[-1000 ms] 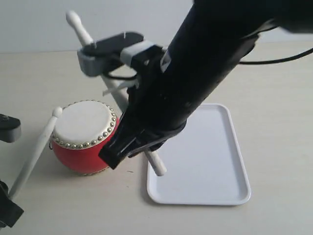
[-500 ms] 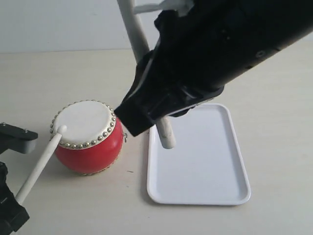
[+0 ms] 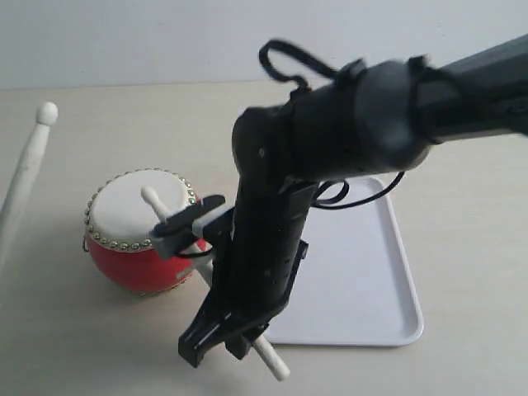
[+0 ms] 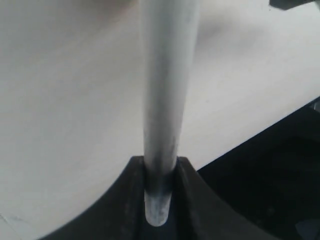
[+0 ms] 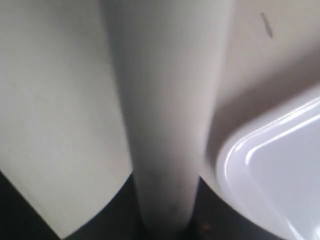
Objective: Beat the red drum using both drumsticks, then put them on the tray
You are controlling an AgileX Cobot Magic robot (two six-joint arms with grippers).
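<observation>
The red drum [image 3: 140, 262] stands left of the white tray [image 3: 367, 280]. My right arm reaches down across the tray's left side. Its gripper [image 3: 235, 334] is shut on one drumstick [image 3: 157, 205], whose bead tip rests on the cream drum skin while the butt end sticks out below the gripper. The right wrist view shows that stick [image 5: 165, 115] running out from the closed gripper [image 5: 165, 220]. The other drumstick [image 3: 26, 165] is raised at the far left, tip up and clear of the drum. In the left wrist view the left gripper [image 4: 160, 192] is shut on this stick [image 4: 165, 90].
The pale tabletop [image 3: 99, 346] surrounds the drum and tray. A rounded tray corner [image 5: 280, 175] lies close beside the right stick. A dark area past the table edge [image 4: 270, 180] shows in the left wrist view.
The right arm swung down and its stick's tip came onto the drum skin. The left stick lifted off the drum and rose up to the left.
</observation>
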